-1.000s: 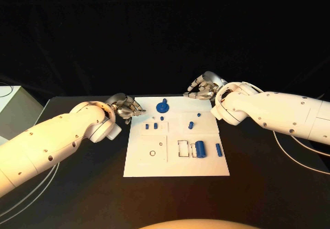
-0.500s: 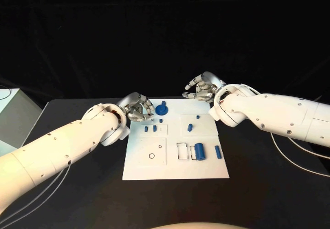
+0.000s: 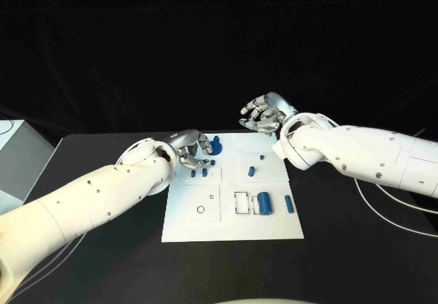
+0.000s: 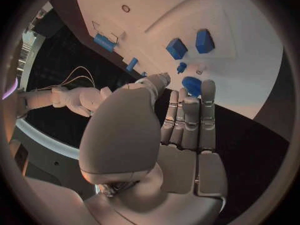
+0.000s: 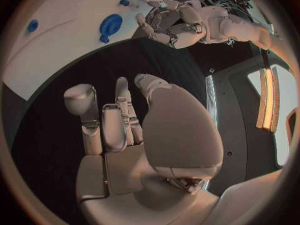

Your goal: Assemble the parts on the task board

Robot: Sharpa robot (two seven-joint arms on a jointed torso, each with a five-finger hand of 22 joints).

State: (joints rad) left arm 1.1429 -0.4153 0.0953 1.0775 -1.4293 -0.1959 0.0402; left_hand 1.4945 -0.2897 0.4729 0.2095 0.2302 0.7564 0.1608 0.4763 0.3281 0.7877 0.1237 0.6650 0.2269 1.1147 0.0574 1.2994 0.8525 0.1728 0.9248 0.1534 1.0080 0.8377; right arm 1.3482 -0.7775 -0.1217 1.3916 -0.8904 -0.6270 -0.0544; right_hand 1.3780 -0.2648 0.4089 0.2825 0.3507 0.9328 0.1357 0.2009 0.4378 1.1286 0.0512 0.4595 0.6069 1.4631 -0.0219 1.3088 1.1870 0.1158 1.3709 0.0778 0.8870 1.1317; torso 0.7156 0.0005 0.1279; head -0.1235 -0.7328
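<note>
— Where is the task board (image 3: pixel 233 221)?

— In the middle of the black table (image 3: pixel 365 253), a white plate with small blue parts on it. At its far edge lies a round blue disc (image 3: pixel 215 147) with a small tab. Nearer the middle there are two short blue blocks (image 4: pixel 187 44) side by side, and a small blue peg (image 3: pixel 251 171) to their right. Closer to the robot a blue cylinder (image 3: pixel 266 202) lies next to an outlined rectangular recess, with a slim blue bar (image 3: pixel 288 203) beside it.

— And the left hand (image 3: pixel 190 151)?

— It is over the far left part of the board, just beside the round disc. In the left wrist view its fingers (image 4: pixel 190 117) lie straight and close together, with nothing between them and the thumb. I cannot tell whether a fingertip touches the disc.

— The right hand (image 3: pixel 264 116)?

— Raised beyond the board's far edge, above the table. Its fingers are loosely curled and spread, and it carries nothing.

— Any writing or brand marks?

— None that can be read on the board, the parts or the arms.
</note>
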